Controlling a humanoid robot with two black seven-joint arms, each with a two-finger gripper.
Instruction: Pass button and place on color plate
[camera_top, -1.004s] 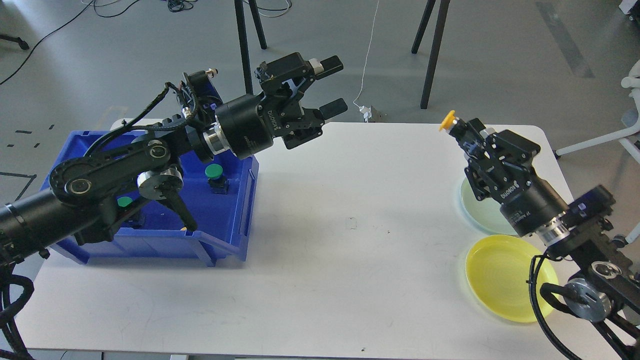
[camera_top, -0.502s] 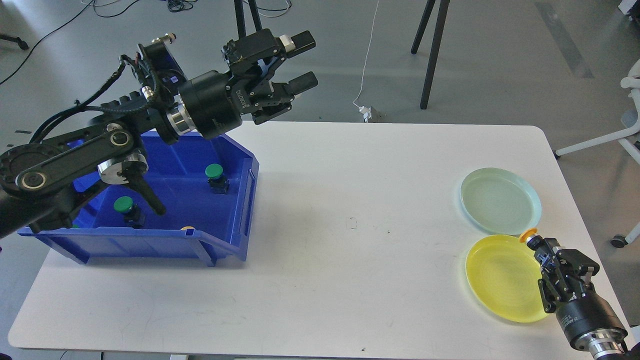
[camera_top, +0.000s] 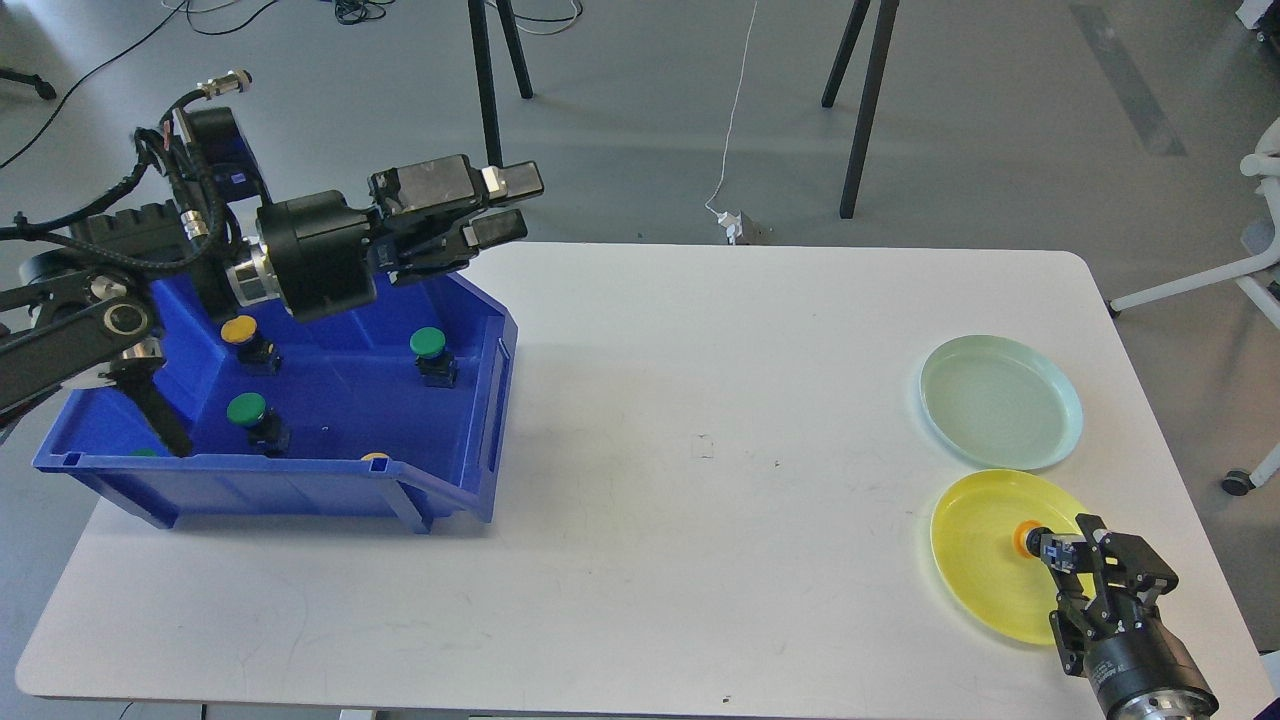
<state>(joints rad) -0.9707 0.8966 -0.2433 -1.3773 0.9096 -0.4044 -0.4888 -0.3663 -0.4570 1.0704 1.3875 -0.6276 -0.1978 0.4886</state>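
Observation:
My right gripper comes in at the bottom right and is shut on a yellow-capped button. It holds the button on its side, low over the yellow plate; I cannot tell whether it touches the plate. A pale green plate lies just behind the yellow one. My left gripper is open and empty, above the back right corner of the blue bin. In the bin are a yellow button and two green buttons.
The white table is bare between the bin and the plates. The plates sit close to the table's right edge. Black stand legs and cables are on the floor behind the table.
My right gripper has come down from high over the green plate to low over the yellow plate, with the button. My left arm has drawn back left over the bin, its jaws narrower.

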